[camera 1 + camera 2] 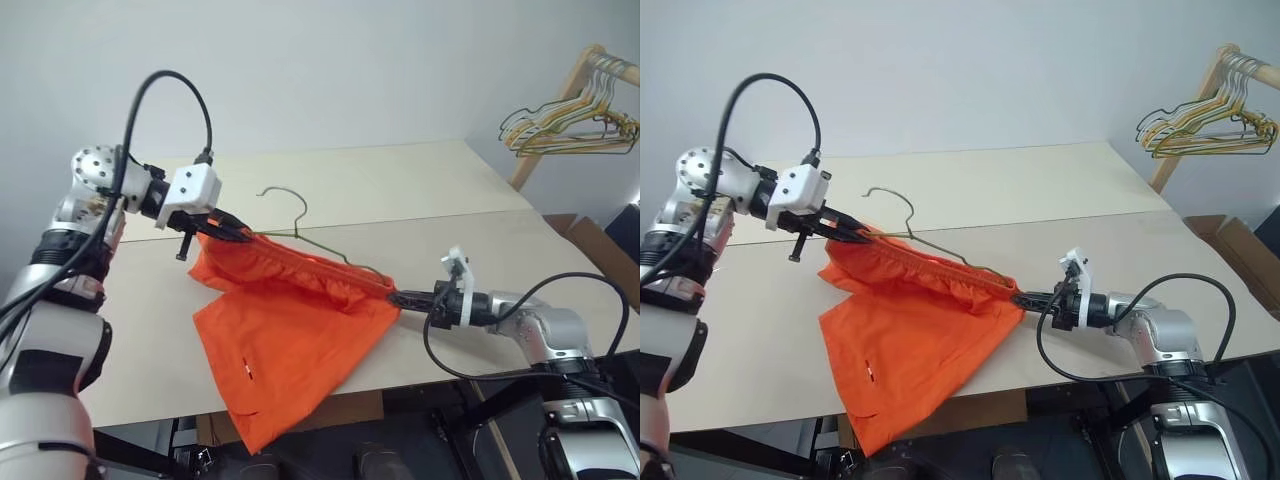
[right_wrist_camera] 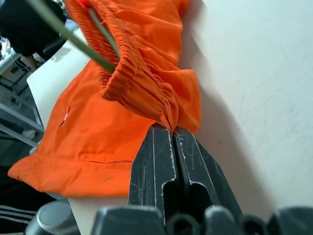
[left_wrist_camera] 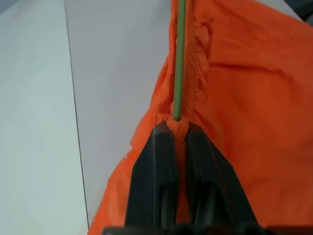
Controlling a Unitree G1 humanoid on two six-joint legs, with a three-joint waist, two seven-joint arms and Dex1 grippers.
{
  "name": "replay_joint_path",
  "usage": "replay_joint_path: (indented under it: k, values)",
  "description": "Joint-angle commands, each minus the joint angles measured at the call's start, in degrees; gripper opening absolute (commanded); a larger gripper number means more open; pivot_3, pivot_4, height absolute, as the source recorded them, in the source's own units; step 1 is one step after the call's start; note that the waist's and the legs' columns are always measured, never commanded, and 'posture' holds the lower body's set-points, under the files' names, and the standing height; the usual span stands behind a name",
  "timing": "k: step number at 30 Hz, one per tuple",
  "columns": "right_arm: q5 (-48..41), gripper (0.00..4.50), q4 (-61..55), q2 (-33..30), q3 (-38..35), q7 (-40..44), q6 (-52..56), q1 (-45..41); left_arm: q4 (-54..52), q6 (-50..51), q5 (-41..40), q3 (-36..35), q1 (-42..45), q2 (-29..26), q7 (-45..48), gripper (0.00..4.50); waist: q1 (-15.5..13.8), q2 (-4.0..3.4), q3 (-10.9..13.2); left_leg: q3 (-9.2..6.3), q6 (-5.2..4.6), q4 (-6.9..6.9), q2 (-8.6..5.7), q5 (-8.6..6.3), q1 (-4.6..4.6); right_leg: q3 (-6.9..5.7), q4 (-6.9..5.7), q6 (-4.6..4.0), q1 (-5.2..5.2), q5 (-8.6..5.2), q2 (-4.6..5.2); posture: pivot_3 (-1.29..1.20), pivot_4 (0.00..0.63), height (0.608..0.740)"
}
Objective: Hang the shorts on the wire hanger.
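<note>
In the middle of the frame, the 2 grippers stretch the shorts (image 1: 290, 330) by the waistband: left gripper (image 1: 243, 236) and right gripper (image 1: 398, 296) both clamped on fabric. The wire hanger (image 1: 300, 235) sits inside; keep tension even while settling it.

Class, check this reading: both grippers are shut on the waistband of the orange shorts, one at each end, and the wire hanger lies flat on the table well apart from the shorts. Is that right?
Not quite. The wire hanger is not apart from the shorts: its wire runs along and into the waistband, as the left wrist view shows. The rest holds: the left gripper and right gripper are shut on opposite waistband ends over the table.
</note>
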State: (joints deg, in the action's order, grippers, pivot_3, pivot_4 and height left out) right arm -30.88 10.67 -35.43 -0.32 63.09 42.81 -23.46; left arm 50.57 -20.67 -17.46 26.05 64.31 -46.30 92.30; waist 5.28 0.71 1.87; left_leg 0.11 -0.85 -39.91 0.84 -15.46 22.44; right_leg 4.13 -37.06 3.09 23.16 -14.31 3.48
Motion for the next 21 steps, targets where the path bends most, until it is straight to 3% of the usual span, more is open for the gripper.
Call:
replay_joint_path:
  k: [1, 6, 13, 21]
  values:
    - [3.99, 0.03, -4.39, -3.92, -0.47, -0.23, -5.96, 1.08, 1.29, -1.8, 2.38, -2.9, 1.43, -0.85, 0.2, 0.0, 0.01, 0.0, 0.0, 0.0, 0.0, 0.0, 0.0, 0.0, 0.0, 0.0, 0.01, 0.0, 0.01, 0.0, 0.0, -0.07, 0.0, 0.74]
    - [13.02, 0.03, -10.44, -9.94, 4.6, 1.08, -15.95, 1.52, 0.72, -3.78, 6.86, -4.43, 1.48, 0.92, -0.22, 0.0, 0.04, 0.0, 0.0, 0.02, 0.0, 0.0, 0.0, 0.0, 0.0, 0.01, -0.01, 0.01, 0.02, -0.01, 0.0, -0.08, 0.0, 0.74]
    - [19.66, 0.03, -12.2, -18.34, 9.43, 6.18, -20.23, -5.42, -5.68, -2.04, 12.07, -5.51, 1.35, 2.16, -2.45, 0.0, 0.08, 0.0, 0.0, 0.05, 0.0, 0.0, 0.01, 0.0, 0.0, 0.02, 0.02, 0.01, 0.02, -0.01, 0.0, -0.09, 0.0, 0.74]
    - [22.16, 0.03, -17.19, -20.37, 14.3, 11.67, -15.77, -16.7, -11.87, -0.39, 17.36, -5.89, 0.06, 2.83, -6.57, 0.0, 0.23, -0.01, 0.01, 0.05, -0.01, 0.02, 0.03, -0.01, -0.03, 0.03, 0.0, 0.01, 0.03, -0.01, -0.01, -0.08, 0.0, 0.74]
